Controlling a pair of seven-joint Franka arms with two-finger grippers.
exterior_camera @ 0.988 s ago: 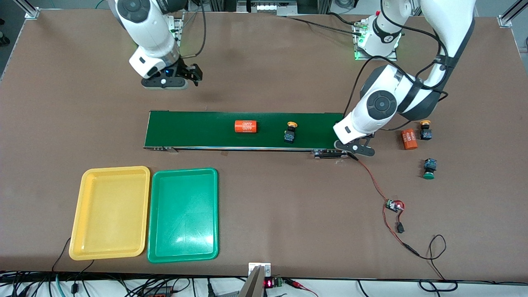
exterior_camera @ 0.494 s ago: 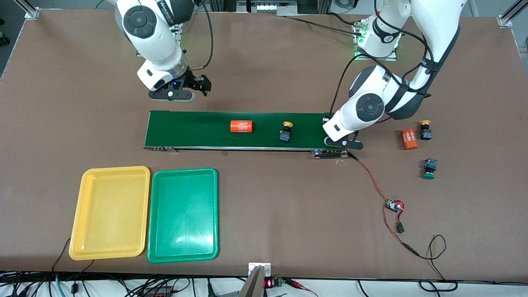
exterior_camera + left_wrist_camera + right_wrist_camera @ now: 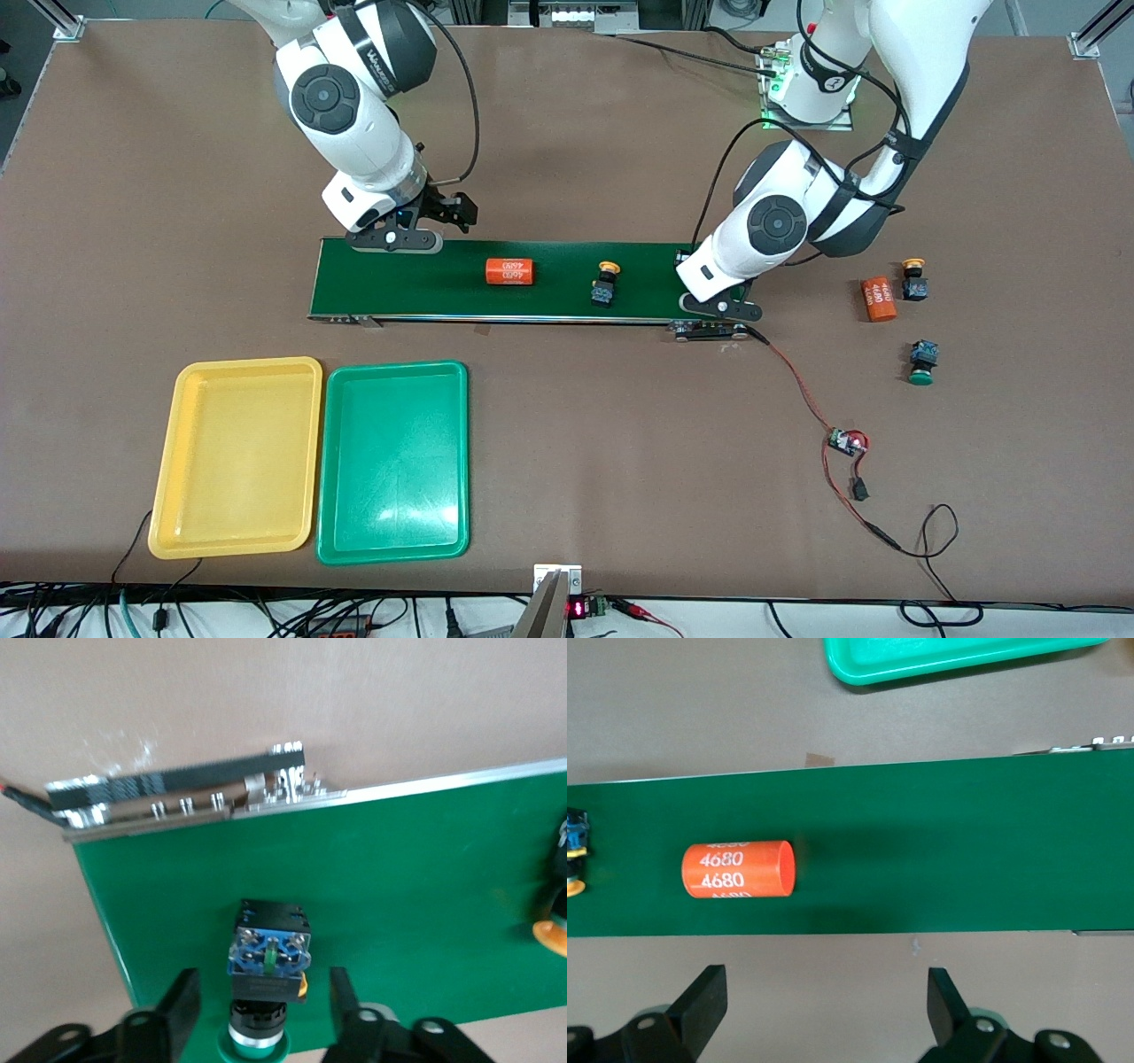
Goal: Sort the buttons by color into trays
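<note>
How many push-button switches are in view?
4. Yellow button on the conveyor belt; green button between the left hand's fingers; second yellow button and second green button on the table toward the left arm's end.

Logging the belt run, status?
Left gripper open, straddling green button on belt. Right gripper open at belt edge, near 4680 cylinder. Nothing blocking.

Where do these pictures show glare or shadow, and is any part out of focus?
Front view: a bright glare patch lies on the green tray. Right wrist view: the orange 4680 cylinder casts a soft shadow on the conveyor belt; the right gripper fingers look soft. Left wrist view: the green-capped button is fairly sharp, the left gripper fingers blurred.
</note>
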